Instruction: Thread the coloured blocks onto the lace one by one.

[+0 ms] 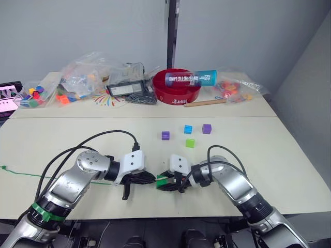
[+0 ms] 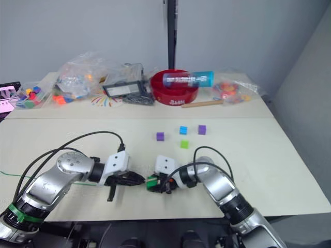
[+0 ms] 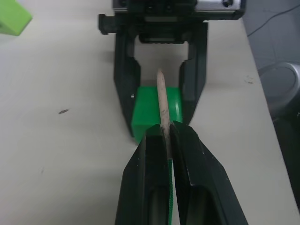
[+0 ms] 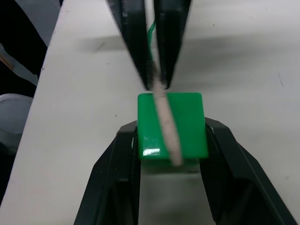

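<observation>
On the near half of the white table [image 1: 289,170], close to its front edge, I log both arms meeting nose to nose.

1. Table: the bare surface runs wide to either side of the arms and between them and the loose cubes; the far strip beyond the seam is crowded.
2. Far-edge clutter: red bowl [image 1: 177,91] with a blue can [image 1: 191,78] lying across it, clear bags of toy pieces [image 1: 85,77] to its left, a wooden stick [image 1: 204,103] just beside the bowl.
3. Left gripper [image 3: 166,133]: I read its fingers as pinched narrow on the lace's pale stiff tip [image 3: 161,101], which juts forward over the top face of the dark green block [image 4: 172,125].
4. Right gripper [image 4: 171,140]: fingers clamped on opposite sides of that dark green block, which sits at table level just between the two grippers.
5. The lace [image 1: 31,175]: thin green cord trailing from the left gripper across the table towards the left edge, lying flat.
6. Remaining blocks, well apart from the arms in open table: purple block [image 1: 165,135], blue block [image 1: 188,129], second purple block [image 1: 207,128], light green block [image 1: 190,143], the last nearest the right gripper. None touch each other.
</observation>
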`<action>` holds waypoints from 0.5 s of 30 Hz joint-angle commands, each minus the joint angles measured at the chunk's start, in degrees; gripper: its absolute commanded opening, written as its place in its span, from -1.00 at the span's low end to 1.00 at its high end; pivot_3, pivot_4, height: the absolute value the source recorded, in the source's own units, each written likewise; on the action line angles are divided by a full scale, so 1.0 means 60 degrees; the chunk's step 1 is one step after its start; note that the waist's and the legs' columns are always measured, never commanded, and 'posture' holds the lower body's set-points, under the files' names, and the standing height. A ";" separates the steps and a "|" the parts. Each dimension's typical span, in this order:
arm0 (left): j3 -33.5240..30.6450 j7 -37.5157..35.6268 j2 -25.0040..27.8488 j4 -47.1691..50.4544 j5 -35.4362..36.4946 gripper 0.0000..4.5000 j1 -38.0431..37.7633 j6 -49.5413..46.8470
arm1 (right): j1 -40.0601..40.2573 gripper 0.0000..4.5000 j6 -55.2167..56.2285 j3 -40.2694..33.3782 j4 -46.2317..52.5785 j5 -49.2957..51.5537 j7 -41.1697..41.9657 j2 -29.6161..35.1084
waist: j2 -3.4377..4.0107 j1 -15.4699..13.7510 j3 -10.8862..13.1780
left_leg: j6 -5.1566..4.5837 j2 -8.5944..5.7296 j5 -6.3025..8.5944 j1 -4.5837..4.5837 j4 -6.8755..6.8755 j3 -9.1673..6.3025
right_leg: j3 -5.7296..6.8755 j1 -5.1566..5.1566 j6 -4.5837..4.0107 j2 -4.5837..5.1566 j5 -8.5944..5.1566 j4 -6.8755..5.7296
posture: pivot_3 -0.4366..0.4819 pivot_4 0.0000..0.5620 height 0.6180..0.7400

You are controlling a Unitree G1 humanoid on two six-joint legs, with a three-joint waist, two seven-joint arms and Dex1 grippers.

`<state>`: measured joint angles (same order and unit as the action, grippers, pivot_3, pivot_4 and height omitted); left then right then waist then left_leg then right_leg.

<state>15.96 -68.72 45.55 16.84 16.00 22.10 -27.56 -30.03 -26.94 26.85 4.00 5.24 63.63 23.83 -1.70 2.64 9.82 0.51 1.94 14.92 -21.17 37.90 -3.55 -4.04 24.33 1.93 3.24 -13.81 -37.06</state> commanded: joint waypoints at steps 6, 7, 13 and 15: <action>-0.0375 -0.0208 0.0746 0.0019 0.0035 -0.99 -0.0147 -0.0225 | -0.0012 -0.47 0.0061 -0.0133 0.0242 0.0064 -0.0073 0.0196 | 0.0000 -0.0013 0.0000 | 0.0000 -0.0001 0.0000 -0.0001 0.0000 -0.0001 | 0.0000 0.0000 0.0001 0.0000 0.0000 0.0000 | -0.05 -0.47 0.85; -0.0396 -0.0229 0.0830 0.0046 0.0050 -0.99 -0.0160 -0.0272 | -0.0017 -0.47 0.0065 -0.0145 0.0223 0.0068 -0.0082 0.0213 | 0.0000 -0.0013 0.0000 | 0.0000 -0.0001 0.0000 -0.0001 0.0000 -0.0001 | 0.0000 0.0000 0.0001 0.0000 0.0000 0.0001 | -0.05 -0.47 0.85; -0.0276 -0.0490 0.1470 0.0105 -0.0126 -0.99 -0.0039 -0.0442 | -0.0151 -0.47 0.0136 -0.0160 0.0095 0.0100 0.0010 0.0297 | 0.0000 -0.0014 0.0001 | 0.0000 0.0000 0.0000 0.0000 0.0000 -0.0001 | 0.0000 0.0000 0.0001 0.0000 -0.0001 0.0000 | -0.05 -0.47 0.85; -0.0096 -0.0427 0.1430 0.0333 -0.0058 -0.99 0.0220 -0.0998 | -0.0193 -0.47 0.0117 -0.0103 0.0128 0.0110 0.0046 0.0260 | -0.0002 -0.0015 0.0001 | 0.0000 -0.0001 0.0000 -0.0002 0.0000 -0.0001 | 0.0000 0.0000 0.0002 0.0000 -0.0001 0.0001 | -0.05 -0.47 0.85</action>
<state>15.09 -71.13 54.00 16.44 15.75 21.71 -31.34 -30.22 -26.75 26.70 3.87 5.23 63.56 25.50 -1.71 2.56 9.83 0.51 1.93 14.92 -21.18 37.90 -3.55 -4.03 24.33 1.94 3.23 -13.82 -37.05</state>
